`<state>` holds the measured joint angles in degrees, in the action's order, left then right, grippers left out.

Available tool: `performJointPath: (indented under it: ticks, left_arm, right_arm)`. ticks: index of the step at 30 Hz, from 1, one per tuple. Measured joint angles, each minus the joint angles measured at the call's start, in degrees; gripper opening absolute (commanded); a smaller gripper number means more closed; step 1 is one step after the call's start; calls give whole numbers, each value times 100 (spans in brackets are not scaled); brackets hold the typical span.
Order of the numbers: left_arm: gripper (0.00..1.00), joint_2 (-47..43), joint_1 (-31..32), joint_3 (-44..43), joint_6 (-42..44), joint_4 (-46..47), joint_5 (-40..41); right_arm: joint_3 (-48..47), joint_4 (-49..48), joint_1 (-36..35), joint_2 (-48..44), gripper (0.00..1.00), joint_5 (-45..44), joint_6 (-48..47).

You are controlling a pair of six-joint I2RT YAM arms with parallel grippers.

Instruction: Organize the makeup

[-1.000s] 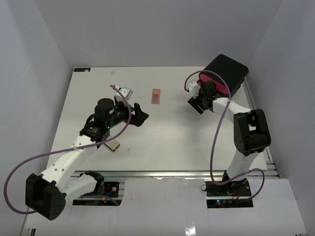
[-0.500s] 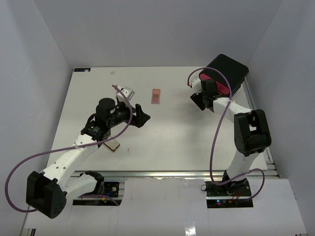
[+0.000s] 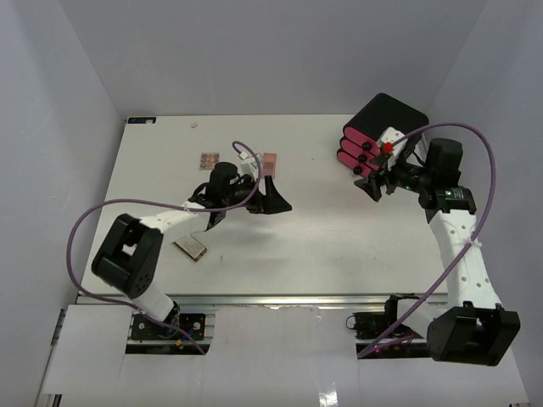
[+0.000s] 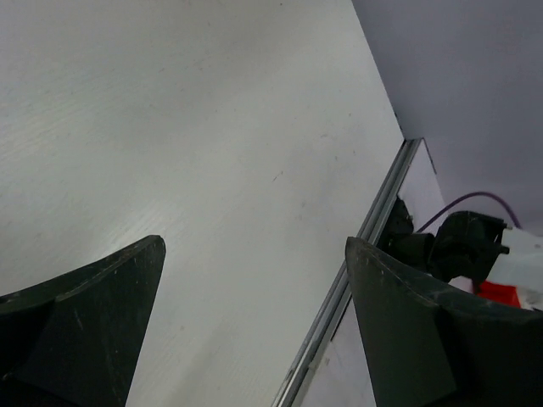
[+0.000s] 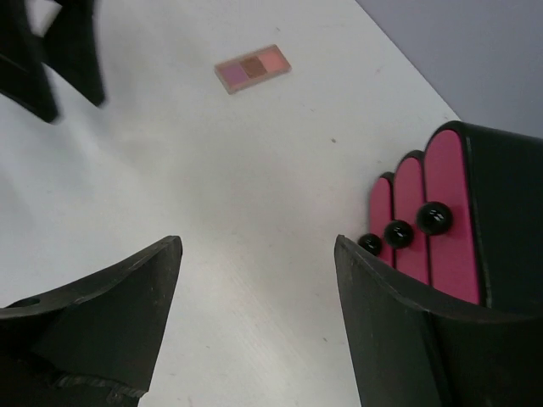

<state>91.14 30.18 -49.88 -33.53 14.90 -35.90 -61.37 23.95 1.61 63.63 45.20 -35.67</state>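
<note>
While two palettes lie apart, both pincers gape.

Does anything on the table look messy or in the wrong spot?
Nothing looks spilled or broken. The pieces are just scattered: a pink palette and a second palette lie apart toward the back, and a brown case sits crooked near the front, far from the black box.

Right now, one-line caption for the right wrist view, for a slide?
Open right tool above the table, palette ahead, box with pink drawers at right.
</note>
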Motion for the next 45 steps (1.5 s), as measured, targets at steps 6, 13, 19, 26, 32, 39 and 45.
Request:
performJointPath:
  ticks: [6,13,19,26,32,39,45]
  left_arm:
    - [88,1917,666,-1702,-740,834,436]
    - [74,4171,1097,-4004,-1282,1451,1048]
    - [72,5521,1155,-5369,-1929,1816,1414]
    - [72,6659,1178,-6868,-2631,1940,1863]
    - [67,7132,1260,-7686,-2971,1822,2193]
    - [59,7262,1342,-7855,-3157,1687,2442]
    - [58,7262,1350,-7894,-3174,1513,2446]
  right_arm:
    - [630,-5,1539,27,73,1773,587]
    - [883,-31,2179,4,71,2731,904]
    - [944,-77,2201,-224,72,2960,991]
    - [979,-184,2267,-367,72,3075,1091]
    - [988,-195,2286,-369,72,3120,1148]
    - [1044,-263,2354,-365,72,3133,1174]
    - [1054,-280,2372,-365,72,3141,1189]
